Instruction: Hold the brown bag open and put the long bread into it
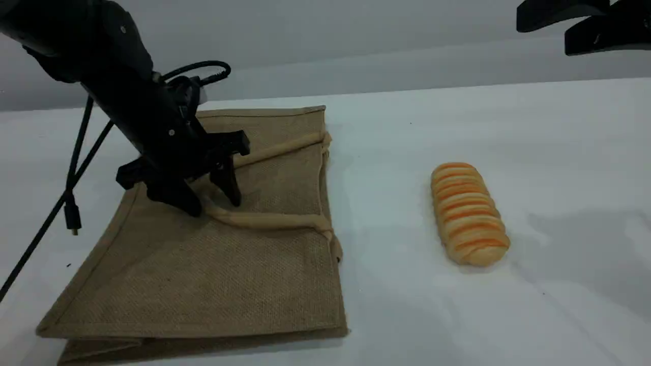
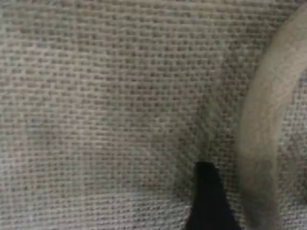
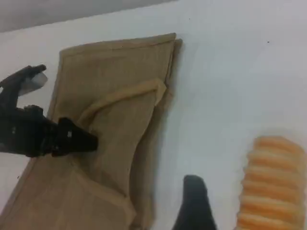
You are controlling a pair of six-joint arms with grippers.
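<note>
1. Left gripper (image 1: 213,203) stands at centre left of the scene view, fingers spread, tips down on the bag (image 1: 213,264) on either side of the handle (image 1: 264,219); nothing is clamped between them that I can see.
2. Left wrist view is filled with coarse weave, one dark fingertip (image 2: 207,201) at the bottom edge and a blurred pale handle curving just to its right.
3. Right gripper (image 1: 564,25) sits in the upper right corner of the scene view, high over the table (image 1: 396,152), its fingers apart and holding nothing.
4. Bag lies flat in the left half of the frame, its handle-bearing edge toward the centre and its lower edge close to the bottom of the frame.
5. Bread (image 1: 468,213) lies at centre right, on the table, well apart from the bag.
6. No brand, label or writing can be read on anything.
7. Bare table separates bag and bread, and more open table lies right of and below the bread.
</note>
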